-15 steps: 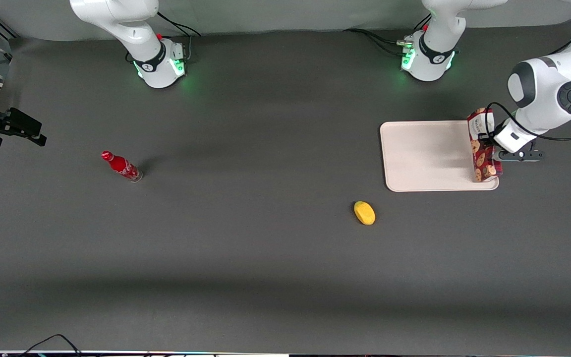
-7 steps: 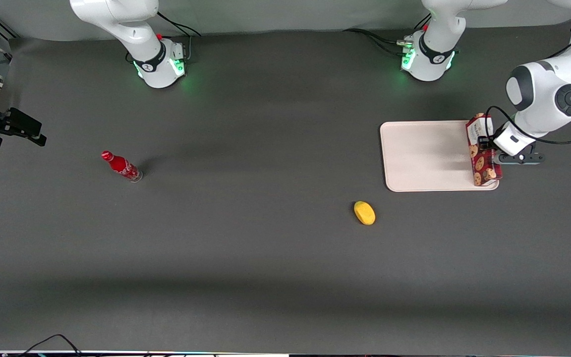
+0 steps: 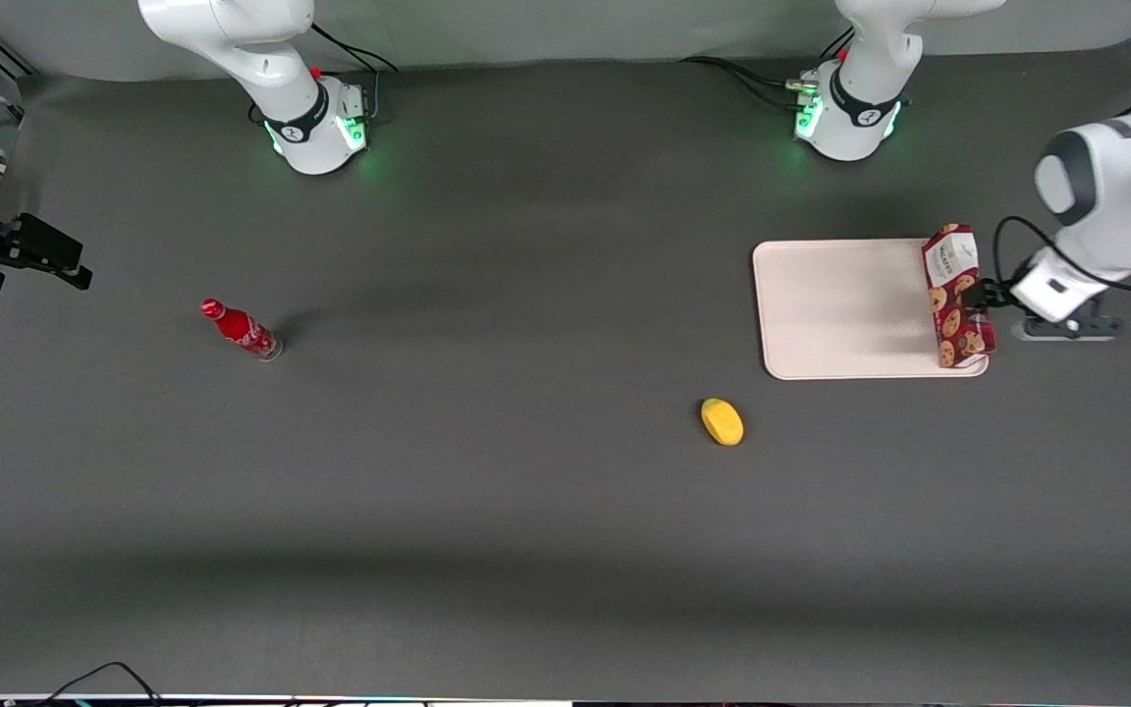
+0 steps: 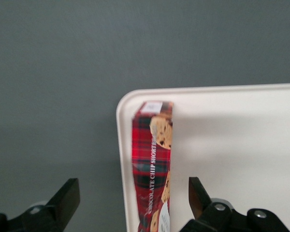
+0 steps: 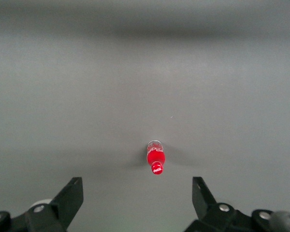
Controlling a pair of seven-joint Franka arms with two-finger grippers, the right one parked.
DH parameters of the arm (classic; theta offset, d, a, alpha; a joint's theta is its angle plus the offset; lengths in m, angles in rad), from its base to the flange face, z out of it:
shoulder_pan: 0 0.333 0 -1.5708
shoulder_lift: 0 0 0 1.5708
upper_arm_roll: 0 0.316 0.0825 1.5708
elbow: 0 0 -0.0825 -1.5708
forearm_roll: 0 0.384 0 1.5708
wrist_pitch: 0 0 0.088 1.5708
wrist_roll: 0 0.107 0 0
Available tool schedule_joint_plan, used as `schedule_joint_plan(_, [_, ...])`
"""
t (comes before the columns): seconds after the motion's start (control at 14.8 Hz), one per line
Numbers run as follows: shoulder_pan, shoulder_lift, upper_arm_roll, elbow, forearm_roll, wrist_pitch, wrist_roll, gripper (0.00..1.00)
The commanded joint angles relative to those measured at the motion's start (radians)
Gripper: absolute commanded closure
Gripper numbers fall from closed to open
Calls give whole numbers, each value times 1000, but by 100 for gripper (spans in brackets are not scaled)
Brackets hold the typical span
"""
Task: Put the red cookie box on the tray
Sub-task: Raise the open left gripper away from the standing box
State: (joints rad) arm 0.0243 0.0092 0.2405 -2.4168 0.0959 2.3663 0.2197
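- Since the earlier frames, our left arm's two-finger gripper [image 3: 986,294] has let go of the long dark-red cookie box [image 3: 956,297] and backed off sideways, away from the tray and toward the working arm's end of the table.
- We now see the fingers [image 4: 67,195] spread wide in the wrist view, released, with the box standing free between them and touching neither.
- We judge the box was set on its long narrow side because it was gripped across that thin width; it stands along the short edge of the large flat cream rectangular tray [image 3: 840,309] nearest the working arm.
- From the wrist view its base sits just inside the tray's raised rim [image 4: 121,159], so we take the placing as done, though only barely on.
- We cannot see whether the box's whole underside rests flat or rides partly on the rim; its nearer end is cut off in the wrist view.
- The small red bottle [image 3: 241,330] and the yellow oval object [image 3: 722,421] lie on the dark table, well apart from the tray.
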Motion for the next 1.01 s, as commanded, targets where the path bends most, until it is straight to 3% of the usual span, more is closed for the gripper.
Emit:
schedule_joint_plan(0.0, [-79,-5,-3,285,-1,-302,-14,0])
schedule_joint_plan(0.27, [-141,15,-33,526,-15,-447,-89,0])
schedule_joint_plan(0.61, [-141,113,-113,904,-42,-790,-151,0])
schedule_joint_plan(0.94, [-139,124,-125,1027,-94,-912,-157,0])
